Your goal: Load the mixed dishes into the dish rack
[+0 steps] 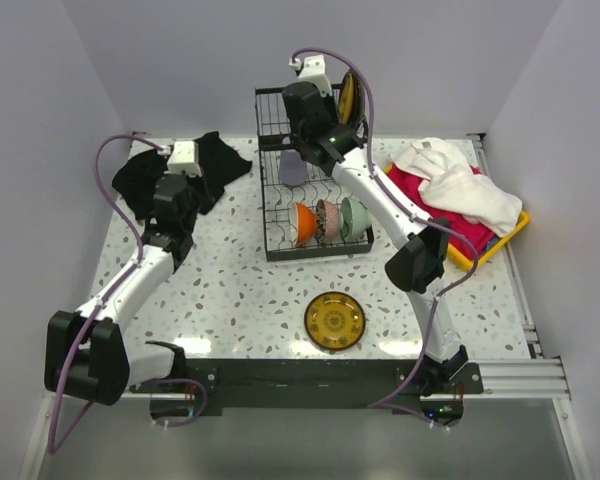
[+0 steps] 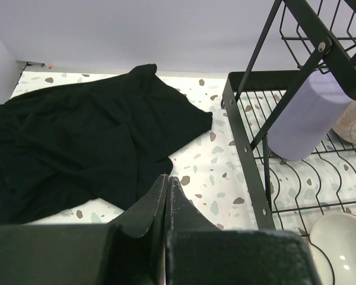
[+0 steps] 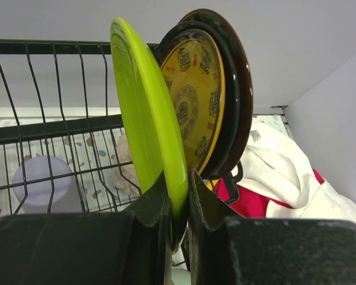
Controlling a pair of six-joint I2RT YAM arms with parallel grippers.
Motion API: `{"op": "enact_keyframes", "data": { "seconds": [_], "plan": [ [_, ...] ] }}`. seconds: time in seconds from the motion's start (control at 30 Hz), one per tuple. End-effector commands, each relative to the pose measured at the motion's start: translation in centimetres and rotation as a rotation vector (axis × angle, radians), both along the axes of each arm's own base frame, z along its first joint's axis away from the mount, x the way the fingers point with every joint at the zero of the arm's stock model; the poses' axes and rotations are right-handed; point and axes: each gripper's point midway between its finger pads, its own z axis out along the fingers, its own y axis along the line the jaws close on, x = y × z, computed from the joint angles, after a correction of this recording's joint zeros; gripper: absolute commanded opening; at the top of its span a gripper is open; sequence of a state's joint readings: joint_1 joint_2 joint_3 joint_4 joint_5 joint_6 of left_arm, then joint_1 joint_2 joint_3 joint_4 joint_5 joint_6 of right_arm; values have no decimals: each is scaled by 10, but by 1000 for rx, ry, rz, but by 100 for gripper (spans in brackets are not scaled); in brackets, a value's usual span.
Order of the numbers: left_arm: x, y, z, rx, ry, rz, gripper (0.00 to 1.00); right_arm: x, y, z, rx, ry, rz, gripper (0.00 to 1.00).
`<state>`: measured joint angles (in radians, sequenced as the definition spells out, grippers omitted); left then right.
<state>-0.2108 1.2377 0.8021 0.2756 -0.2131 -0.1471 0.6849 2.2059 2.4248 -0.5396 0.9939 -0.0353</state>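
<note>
Glossy lime green plate (image 3: pixel 143 107), upright on edge, thin rim pinched in right gripper (image 3: pixel 178 181); left gripper (image 2: pixel 167 181) pressed together, empty.

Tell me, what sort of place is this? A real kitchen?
Probably a test booth staged as a kitchen: plain pale walls box in a speckled table, a robot's left arm and right arm are bolted at its near edge, and a black wire dish rack holds bowls.

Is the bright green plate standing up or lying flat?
Standing up on edge. The lime green plate rises upright from the right gripper pinching its rim, beside the yellow patterned plate.
</note>
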Motion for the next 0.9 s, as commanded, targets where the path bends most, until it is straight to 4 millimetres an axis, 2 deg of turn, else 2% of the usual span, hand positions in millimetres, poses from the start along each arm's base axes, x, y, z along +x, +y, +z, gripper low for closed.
{"op": "enact_keyframes", "data": {
  "seconds": [0.0, 0.17, 0.5, 0.57, 0.63, 0.67, 0.7, 0.77, 0.87],
  "plan": [
    [1, 0, 10, -25, -47, 7, 0, 4, -1, 17, 64, -71, -35, 0],
    [1, 1, 7, -17, -41, 11, 0, 13, 4, 12, 75, -81, -36, 0],
    [4, -3, 3, -29, -29, -7, 0, 36, -10, -11, 66, -63, -46, 0],
    [4, -3, 2, -30, -25, -11, 0, 39, -8, -11, 66, -63, -28, 5],
    [6, -4, 2, -32, -22, -14, 0, 39, -4, -7, 76, -68, -4, 18],
    [6, -5, 2, -34, -22, -15, 0, 38, -1, 0, 93, -73, 25, 29],
    [7, -6, 1, -34, -19, -18, 0, 36, 1, 2, 101, -74, 39, 33],
    [8, -7, 3, -42, -25, -25, 0, 34, 5, 7, 114, -77, 66, 40],
    [9, -11, 4, -54, -27, -37, 0, 24, 8, 17, 123, -78, 89, 45]
  ]
}}
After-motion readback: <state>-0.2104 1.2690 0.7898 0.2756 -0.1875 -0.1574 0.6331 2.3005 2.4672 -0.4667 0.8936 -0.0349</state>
